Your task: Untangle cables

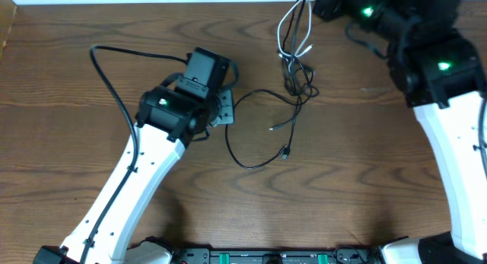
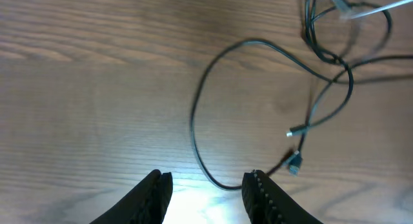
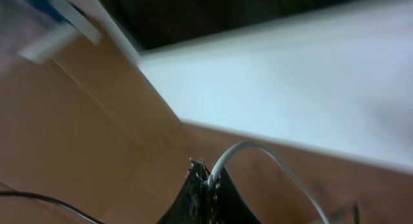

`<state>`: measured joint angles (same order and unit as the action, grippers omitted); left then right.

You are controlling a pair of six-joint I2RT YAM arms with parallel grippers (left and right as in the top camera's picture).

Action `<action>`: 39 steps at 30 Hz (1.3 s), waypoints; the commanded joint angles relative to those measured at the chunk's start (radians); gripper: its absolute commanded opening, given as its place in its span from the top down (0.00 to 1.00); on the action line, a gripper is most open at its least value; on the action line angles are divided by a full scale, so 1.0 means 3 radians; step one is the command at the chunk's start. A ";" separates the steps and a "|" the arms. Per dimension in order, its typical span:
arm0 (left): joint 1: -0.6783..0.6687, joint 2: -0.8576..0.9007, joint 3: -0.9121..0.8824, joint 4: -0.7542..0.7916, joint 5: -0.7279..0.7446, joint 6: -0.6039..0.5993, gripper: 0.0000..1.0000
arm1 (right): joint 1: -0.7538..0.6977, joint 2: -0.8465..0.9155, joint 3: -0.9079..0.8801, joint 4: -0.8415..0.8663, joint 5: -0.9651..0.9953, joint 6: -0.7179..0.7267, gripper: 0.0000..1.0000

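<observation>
A thin black cable lies in a wide loop on the wooden table, its two small plugs near the middle. It runs up into a knot with the white cable. My left gripper hovers at the loop's left side, open; in the left wrist view the loop's bend lies on the table between the fingertips, which are apart from it. My right gripper is at the table's far edge, shut on the white cable, which arches out of the jaws.
A thicker black arm wire curves over the table left of the left arm. A white wall borders the far edge of the table behind the right gripper. The cables lie on the wood between the two arms.
</observation>
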<state>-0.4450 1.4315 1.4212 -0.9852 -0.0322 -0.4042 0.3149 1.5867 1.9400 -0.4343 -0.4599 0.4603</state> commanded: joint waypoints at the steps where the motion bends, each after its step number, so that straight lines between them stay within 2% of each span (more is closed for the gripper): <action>1: 0.0114 0.0017 -0.0020 -0.0003 -0.0008 -0.0005 0.59 | -0.0006 -0.0041 0.0341 0.0064 -0.0056 -0.0029 0.99; 3: 0.0145 0.0017 -0.0020 -0.0003 -0.0008 -0.0005 0.59 | 0.0019 -0.0041 0.0365 0.0034 -0.0051 -0.0080 0.99; 10: 0.0159 0.0017 -0.0020 0.0048 -0.0020 -0.0001 0.59 | 0.0313 0.0217 0.0271 -0.0614 0.0322 -0.0341 0.99; 19: 0.0202 0.0017 -0.0020 0.0025 0.0001 0.0019 0.59 | 0.0327 0.0238 0.0392 0.0160 0.0348 -0.0179 0.99; 21: 0.0202 0.0017 -0.0020 0.0080 0.0043 0.0045 0.54 | 0.0327 0.0167 0.0427 0.0153 0.0385 -0.0179 0.99; 27: 0.0202 0.0017 -0.0020 0.0579 0.0706 0.0479 0.49 | 0.0327 0.0070 0.0427 -0.0248 0.0390 -0.0191 0.99; 34: 0.0202 0.0015 -0.0018 0.1261 0.1652 0.0487 0.46 | 0.0212 0.0072 0.0423 -0.0599 0.0388 -0.0215 0.99; 39: 0.0277 -0.0109 -0.0015 0.1450 0.1961 0.0512 0.34 | 0.0155 0.0072 0.0423 -0.0694 0.0367 -0.0215 0.99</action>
<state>-0.3840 1.4307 1.4174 -0.5640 0.4343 -0.2710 0.3702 1.6127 2.0533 -0.6361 -0.3477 0.4015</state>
